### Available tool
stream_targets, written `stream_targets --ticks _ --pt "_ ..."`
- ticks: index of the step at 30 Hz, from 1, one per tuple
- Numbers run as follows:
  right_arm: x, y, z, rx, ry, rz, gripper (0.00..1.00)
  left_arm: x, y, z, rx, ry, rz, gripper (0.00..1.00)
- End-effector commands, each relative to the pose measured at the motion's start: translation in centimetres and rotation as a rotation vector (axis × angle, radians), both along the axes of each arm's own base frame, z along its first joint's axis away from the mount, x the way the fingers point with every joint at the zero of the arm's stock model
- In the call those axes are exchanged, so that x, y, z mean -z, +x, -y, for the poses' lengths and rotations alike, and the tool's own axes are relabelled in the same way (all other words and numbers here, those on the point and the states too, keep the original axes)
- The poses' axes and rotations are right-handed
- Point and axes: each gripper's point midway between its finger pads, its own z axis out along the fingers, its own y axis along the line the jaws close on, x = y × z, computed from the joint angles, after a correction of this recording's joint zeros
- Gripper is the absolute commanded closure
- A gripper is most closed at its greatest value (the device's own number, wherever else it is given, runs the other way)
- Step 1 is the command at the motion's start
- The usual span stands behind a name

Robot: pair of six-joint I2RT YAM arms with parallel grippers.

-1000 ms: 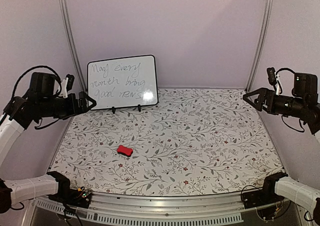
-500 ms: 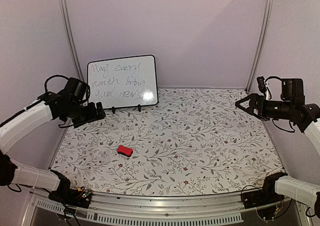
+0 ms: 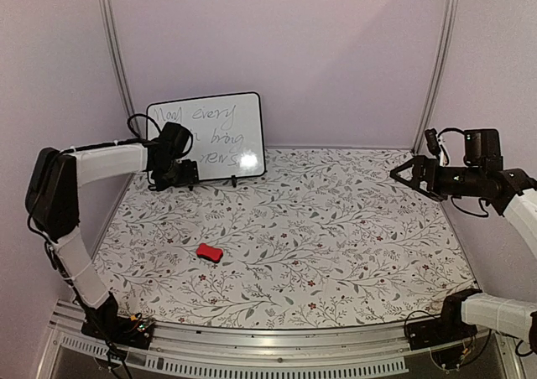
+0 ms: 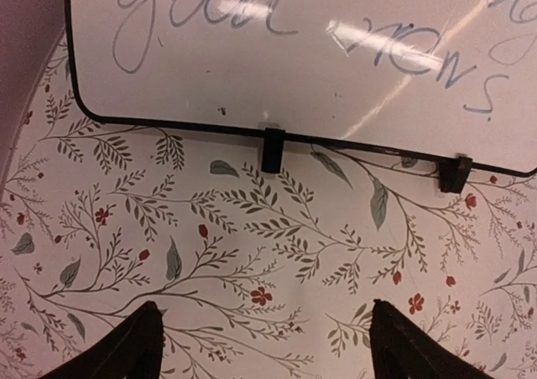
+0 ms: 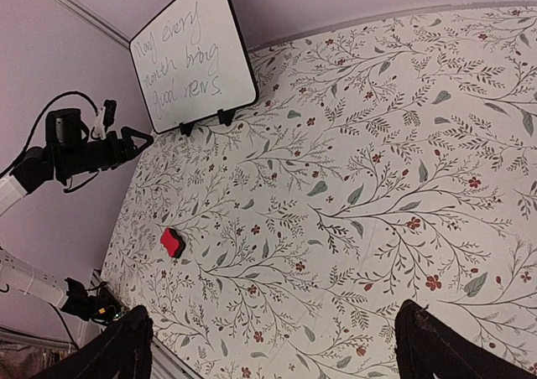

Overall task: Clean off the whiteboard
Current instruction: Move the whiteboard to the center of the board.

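The whiteboard [image 3: 222,132] stands upright on small black feet at the back left, with grey handwriting on it. My left gripper [image 3: 186,176] is low in front of its lower left part, and the arm hides some of the writing. In the left wrist view the whiteboard [image 4: 294,52] fills the top. My left gripper [image 4: 264,341] is open there over the floral cloth, short of the board's bottom edge and holding nothing. My right gripper [image 3: 401,173] hovers open and empty at the right. The right wrist view shows the whiteboard [image 5: 195,56] far off.
A small red eraser block [image 3: 210,252] lies on the floral tablecloth [image 3: 336,228], left of centre; the eraser block [image 5: 172,243] also shows in the right wrist view. Lilac walls and aluminium posts [image 3: 117,60] close the back and sides. A metal rail [image 3: 277,350] runs along the front.
My left arm has swung from the left wall inward and back to the whiteboard's lower left. My right gripper has drifted a little leftward.
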Motion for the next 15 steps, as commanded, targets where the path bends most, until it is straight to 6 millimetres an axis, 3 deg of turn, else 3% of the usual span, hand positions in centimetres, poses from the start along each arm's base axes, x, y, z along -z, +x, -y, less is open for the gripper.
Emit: stream_targets --ticks 1,6,15 --pt "-0.5 0.2 -0.3 -0.021 0.005 0.034 0.01 1.3 4.3 -0.6 0.021 0.042 0.055 0.21" --pt "0.0 -0.2 -0.3 -0.031 -0.002 0.034 0.01 1.6 7.4 -0.8 0.049 0.028 0.119 0.37" --pt "0.0 -0.4 -0.6 -0.055 -0.001 0.036 0.01 2.6 11.4 0.3 0.122 -0.001 0.187 0.39"
